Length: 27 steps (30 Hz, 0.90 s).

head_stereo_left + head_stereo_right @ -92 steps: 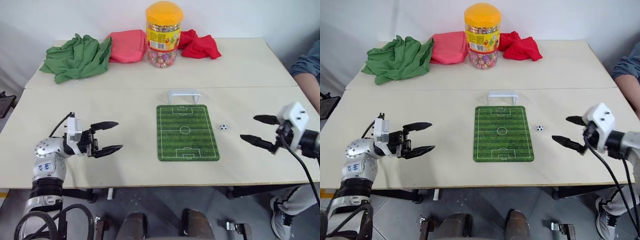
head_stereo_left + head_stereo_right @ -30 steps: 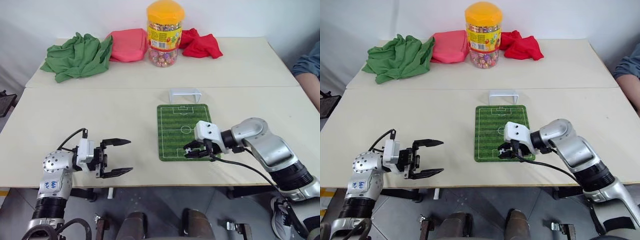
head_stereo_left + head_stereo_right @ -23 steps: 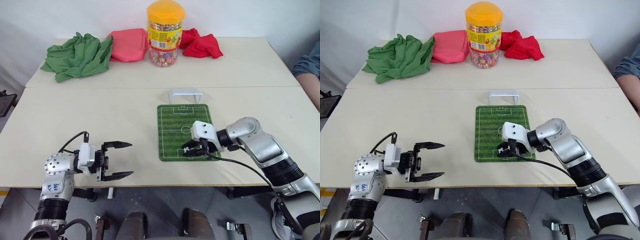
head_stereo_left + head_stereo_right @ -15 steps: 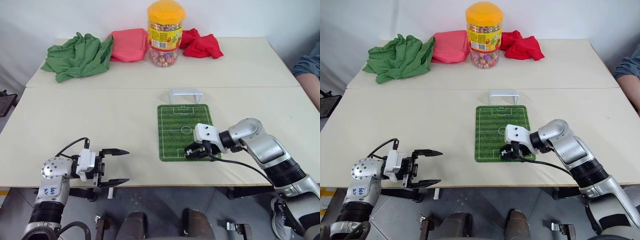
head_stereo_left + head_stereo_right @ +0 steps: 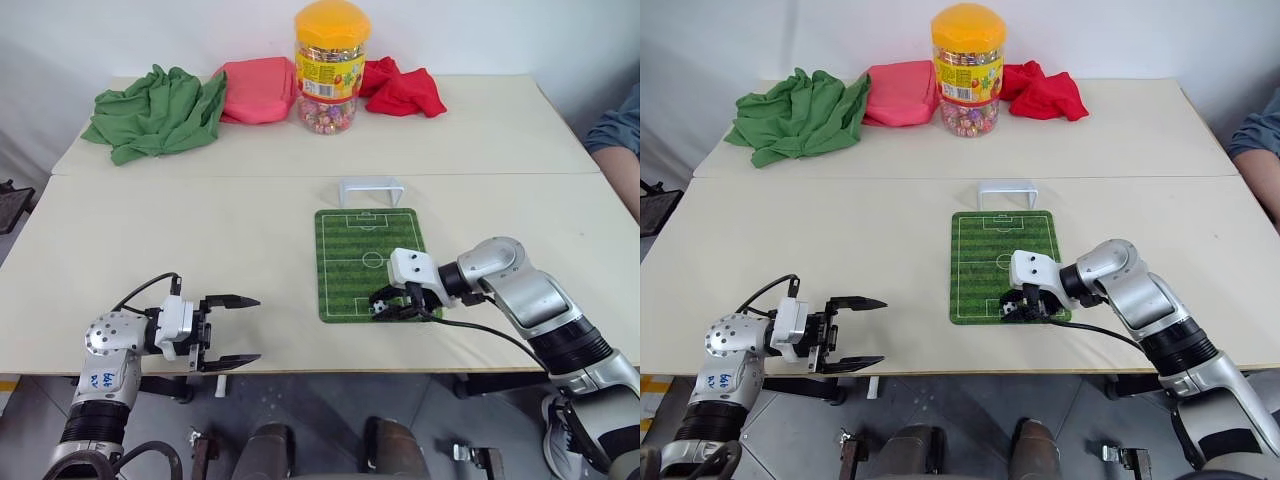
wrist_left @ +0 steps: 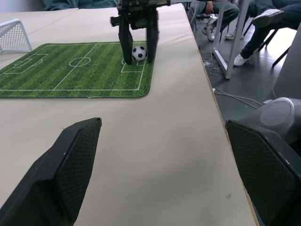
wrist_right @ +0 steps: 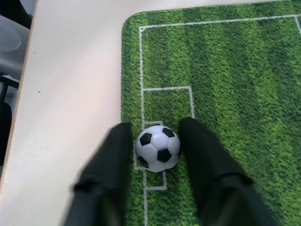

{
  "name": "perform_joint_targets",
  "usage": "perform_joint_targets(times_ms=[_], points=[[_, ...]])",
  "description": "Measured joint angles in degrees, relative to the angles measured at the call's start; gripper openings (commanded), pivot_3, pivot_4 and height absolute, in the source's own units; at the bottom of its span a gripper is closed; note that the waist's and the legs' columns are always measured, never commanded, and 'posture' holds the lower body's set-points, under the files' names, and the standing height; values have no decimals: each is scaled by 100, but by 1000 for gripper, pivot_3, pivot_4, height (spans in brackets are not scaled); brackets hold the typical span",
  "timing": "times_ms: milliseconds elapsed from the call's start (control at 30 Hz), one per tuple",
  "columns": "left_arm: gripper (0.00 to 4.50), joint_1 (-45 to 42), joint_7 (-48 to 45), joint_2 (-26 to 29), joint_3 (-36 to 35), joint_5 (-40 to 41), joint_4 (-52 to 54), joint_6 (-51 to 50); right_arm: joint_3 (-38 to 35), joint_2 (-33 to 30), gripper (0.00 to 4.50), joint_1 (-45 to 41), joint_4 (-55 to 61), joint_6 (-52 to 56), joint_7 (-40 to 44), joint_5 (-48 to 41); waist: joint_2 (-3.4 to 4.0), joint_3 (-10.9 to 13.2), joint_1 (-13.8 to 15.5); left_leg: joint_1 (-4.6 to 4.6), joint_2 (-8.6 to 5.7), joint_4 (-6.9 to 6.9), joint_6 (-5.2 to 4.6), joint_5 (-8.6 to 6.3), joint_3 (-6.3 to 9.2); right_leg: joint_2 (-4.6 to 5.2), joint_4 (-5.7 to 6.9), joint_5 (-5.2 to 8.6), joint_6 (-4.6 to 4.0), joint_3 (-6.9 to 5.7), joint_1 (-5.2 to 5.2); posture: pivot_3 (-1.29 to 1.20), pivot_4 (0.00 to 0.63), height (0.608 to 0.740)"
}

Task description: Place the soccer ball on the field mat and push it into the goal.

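The soccer ball (image 5: pixel 380 301) is tiny, white with black patches, and rests on the near end of the green field mat (image 5: pixel 365 250), by the near penalty box. My right gripper (image 5: pixel 385 305) points down at it from the right, open, with one black finger (image 7: pixel 117 155) on each side of the ball (image 7: pixel 157 150) and almost touching it. The white goal (image 5: pixel 369 188) stands just past the mat's far end. My left gripper (image 5: pixel 250 329) hovers open and empty at the table's front left, well away from the mat.
At the back of the table stand a candy jar (image 5: pixel 327 65) with an orange lid, a green cloth (image 5: pixel 155 110), a pink cloth (image 5: pixel 255 90) and a red cloth (image 5: pixel 400 90). A person's arm (image 5: pixel 615 130) shows at the right edge.
My right gripper brought the ball from the table onto the mat; its fingers have now spread off the ball. The left gripper has sunk slightly toward the table's front edge.
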State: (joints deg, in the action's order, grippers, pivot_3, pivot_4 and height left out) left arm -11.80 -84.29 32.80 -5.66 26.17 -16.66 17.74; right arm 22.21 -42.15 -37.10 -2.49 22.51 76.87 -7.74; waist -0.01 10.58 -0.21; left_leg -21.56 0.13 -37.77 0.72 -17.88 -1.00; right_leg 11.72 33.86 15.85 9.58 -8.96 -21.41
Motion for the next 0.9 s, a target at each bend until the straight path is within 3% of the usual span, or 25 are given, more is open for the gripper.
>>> perform_joint_targets(times_ms=[167, 333, 500, 600, 733, 900], points=[[4500, -66, 64, -16, 1, 0, -5, -6, 0, -1, 4419, 0, 39, 5, 20, -10, 0, 0, 0, 0, 1, 0, 0, 0, 0, 0, 0, 0, 0, 0, 0, 0, 150, 740], [4500, -131, 92, -25, 6, 0, -17, -9, -150, -112, 4419, -37, 277, 158, 12, -75, 0, 0, 3, 0, 1, 0, 0, 0, 0, -1, 0, 0, 0, 0, -1, 0, 150, 740], [4500, -191, 80, -48, 16, 3, -78, -14, -790, -184, 4419, -294, 736, 660, -98, -459, 0, 0, 5, 0, 3, 0, 1, -1, 1, -3, -1, 0, -1, 0, -1, 0, 150, 740], [4500, -284, 58, -63, 39, 3, -212, -15, -1148, -257, 3854, -116, 1062, 753, -74, -800, -1, 0, 21, -1, 3, 2, 2, -2, 2, -3, -2, 0, 0, -2, 0, 0, 150, 740], [4500, -432, -10, -82, 64, 2, -413, -4, -1385, -339, 2656, 604, 1245, 711, -6, -1124, -4, 0, 38, -2, 1, 0, -2, -4, -2, -2, -4, 0, 0, -1, 2, 0, 150, 740], [4500, -621, -91, -119, 124, 2, -477, 10, -1518, -243, 998, 820, 1247, 559, -131, -1268, -4, 0, -8, 0, 5, -2, -1, -4, -3, -5, -1, 0, -1, 0, 1, 0, 150, 740]])
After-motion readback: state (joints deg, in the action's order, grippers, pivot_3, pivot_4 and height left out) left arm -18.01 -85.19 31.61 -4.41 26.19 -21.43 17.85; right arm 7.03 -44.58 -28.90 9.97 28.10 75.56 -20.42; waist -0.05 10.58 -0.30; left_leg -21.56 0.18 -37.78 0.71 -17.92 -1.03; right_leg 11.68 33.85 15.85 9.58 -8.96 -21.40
